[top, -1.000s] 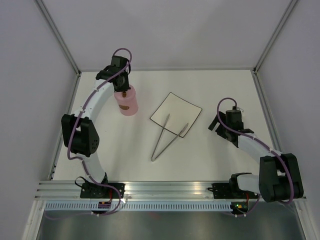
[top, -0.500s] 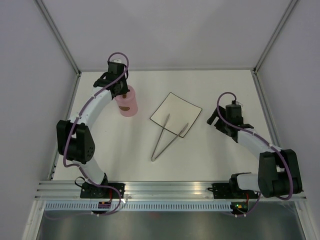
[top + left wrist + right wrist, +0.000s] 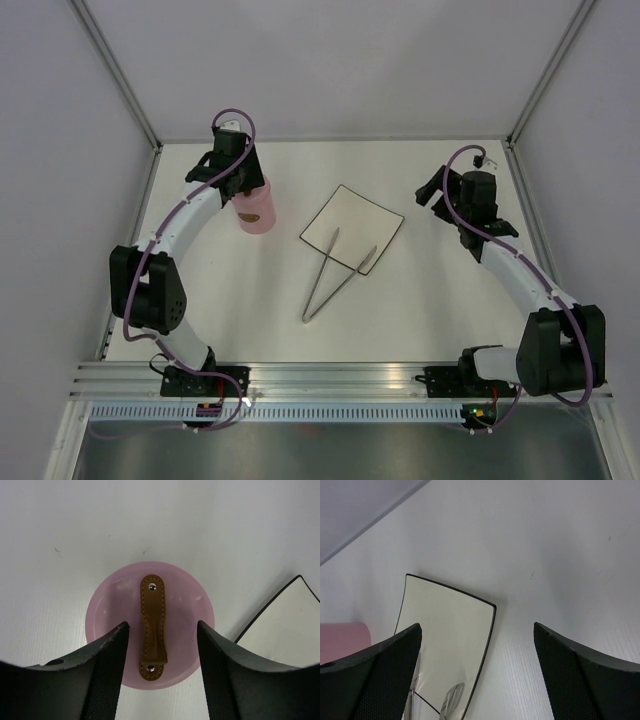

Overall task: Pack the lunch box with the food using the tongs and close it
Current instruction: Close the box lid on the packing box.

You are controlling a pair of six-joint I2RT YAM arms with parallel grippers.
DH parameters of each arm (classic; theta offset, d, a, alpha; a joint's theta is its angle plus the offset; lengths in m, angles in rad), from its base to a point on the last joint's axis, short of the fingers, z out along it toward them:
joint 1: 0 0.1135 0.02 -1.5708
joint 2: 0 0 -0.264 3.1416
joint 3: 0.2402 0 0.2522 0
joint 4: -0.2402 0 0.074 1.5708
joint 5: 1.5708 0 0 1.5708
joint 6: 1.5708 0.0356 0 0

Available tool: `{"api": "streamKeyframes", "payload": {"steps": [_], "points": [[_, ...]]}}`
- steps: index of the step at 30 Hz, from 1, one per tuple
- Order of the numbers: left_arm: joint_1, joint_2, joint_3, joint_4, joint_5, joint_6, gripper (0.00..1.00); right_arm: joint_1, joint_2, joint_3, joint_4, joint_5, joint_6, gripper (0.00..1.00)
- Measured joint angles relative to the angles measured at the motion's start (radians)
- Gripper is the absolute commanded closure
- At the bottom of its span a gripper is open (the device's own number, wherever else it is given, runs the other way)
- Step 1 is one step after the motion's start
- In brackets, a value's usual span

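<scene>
The pink lunch box [image 3: 256, 212] stands at the back left with its round lid [image 3: 110, 611] on; the brown handle [image 3: 153, 620] lies across the lid. My left gripper [image 3: 243, 184] hangs just above it, open, with one finger on each side of the handle and touching nothing [image 3: 162, 626]. The tongs [image 3: 333, 276] lie in a narrow V, tips resting on the white plate [image 3: 352, 228]. My right gripper [image 3: 432, 190] is open and empty [image 3: 477, 626], off the plate's right corner. No food shows in any view.
The plate [image 3: 445, 625] has a thin black rim, and a tong tip [image 3: 451, 698] lies on it. The lunch box's side [image 3: 342, 641] shows at the left edge of the right wrist view. Grey walls enclose the table on three sides.
The left gripper has opened, letting go of the lid's handle. The right arm has swung towards the far side, to beside the plate's right corner.
</scene>
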Motion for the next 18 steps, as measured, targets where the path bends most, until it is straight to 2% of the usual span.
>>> {"api": "streamKeyframes", "payload": {"steps": [9, 18], "points": [[-0.008, 0.015, 0.000, 0.016, -0.059, 0.020, 0.38, 0.000, -0.082, 0.010, -0.001, 0.004, -0.029, 0.02], [-0.062, 0.067, 0.035, 0.038, -0.167, 0.064, 0.38, 0.000, -0.178, 0.010, -0.038, 0.055, -0.077, 0.02]]}}
